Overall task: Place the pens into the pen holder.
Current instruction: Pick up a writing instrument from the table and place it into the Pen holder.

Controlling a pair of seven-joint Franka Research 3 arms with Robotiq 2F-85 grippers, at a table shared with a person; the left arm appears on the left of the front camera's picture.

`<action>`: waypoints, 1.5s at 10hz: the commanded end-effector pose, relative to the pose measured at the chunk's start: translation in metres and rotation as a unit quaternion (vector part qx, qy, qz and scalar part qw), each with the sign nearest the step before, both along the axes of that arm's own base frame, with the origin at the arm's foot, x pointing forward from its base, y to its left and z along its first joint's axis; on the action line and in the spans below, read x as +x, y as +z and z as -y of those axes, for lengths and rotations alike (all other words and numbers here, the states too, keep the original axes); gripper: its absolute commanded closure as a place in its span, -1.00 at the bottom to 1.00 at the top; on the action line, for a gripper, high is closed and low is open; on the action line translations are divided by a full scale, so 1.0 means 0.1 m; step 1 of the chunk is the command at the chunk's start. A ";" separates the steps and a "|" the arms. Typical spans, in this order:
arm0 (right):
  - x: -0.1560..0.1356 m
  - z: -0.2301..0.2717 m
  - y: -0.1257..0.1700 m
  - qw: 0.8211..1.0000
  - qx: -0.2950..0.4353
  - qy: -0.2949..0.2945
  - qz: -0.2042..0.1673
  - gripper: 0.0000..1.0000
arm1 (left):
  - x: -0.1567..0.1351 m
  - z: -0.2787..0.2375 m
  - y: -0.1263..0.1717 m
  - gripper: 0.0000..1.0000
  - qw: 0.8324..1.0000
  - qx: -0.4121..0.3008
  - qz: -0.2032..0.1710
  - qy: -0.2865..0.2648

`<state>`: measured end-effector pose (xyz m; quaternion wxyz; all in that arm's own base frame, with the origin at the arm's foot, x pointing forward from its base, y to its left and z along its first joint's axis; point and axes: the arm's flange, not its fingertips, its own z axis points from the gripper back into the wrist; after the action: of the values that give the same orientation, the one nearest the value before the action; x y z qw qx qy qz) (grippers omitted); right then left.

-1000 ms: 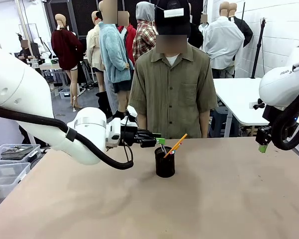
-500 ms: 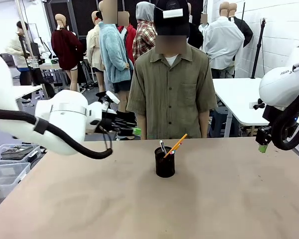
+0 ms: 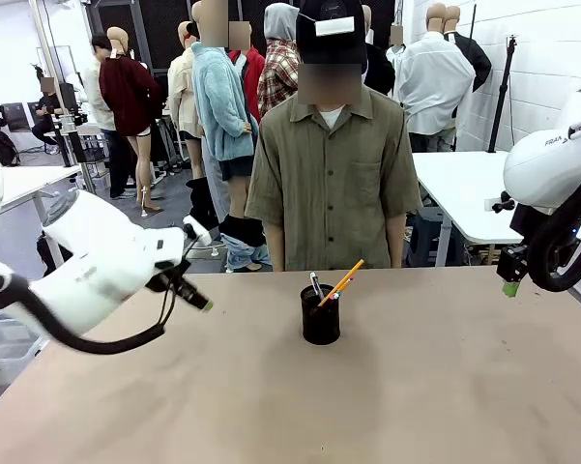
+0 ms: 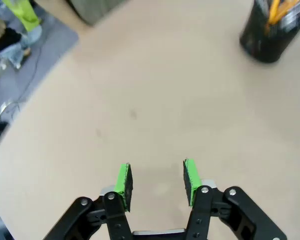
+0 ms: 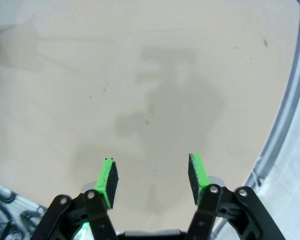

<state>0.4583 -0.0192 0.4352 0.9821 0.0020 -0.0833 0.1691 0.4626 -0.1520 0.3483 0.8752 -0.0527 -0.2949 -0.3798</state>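
- The pen holder (image 3: 320, 314) stands upright toward the desk's (image 3: 387, 406) far edge, in front of the person (image 3: 334, 164); the yellow pencil (image 3: 343, 281) and silver-grey pen (image 3: 314, 284) lean on its rim, being taller than the cup.
- The left gripper (image 4: 155, 181) hangs spread and empty above the desk's left part, well apart from the holder.
- The right gripper (image 5: 152, 177), also spread and empty, hovers by the right edge.

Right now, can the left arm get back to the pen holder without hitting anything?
Probably yes. The left gripper is open and empty, and bare table lies between it and the pen holder; nothing stands in the way.
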 end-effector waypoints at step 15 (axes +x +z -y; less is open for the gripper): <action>-0.03 0.01 -0.03 1.000 -0.019 0.002 0.007 -0.43 | -0.06 0.14 0.95 -1.00 0.978 0.093 -0.142 0.125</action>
<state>0.4583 -0.0190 0.4352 0.9820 0.0020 -0.0833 0.1693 0.4569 -0.1671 0.4391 0.9490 0.0110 -0.1385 -0.2829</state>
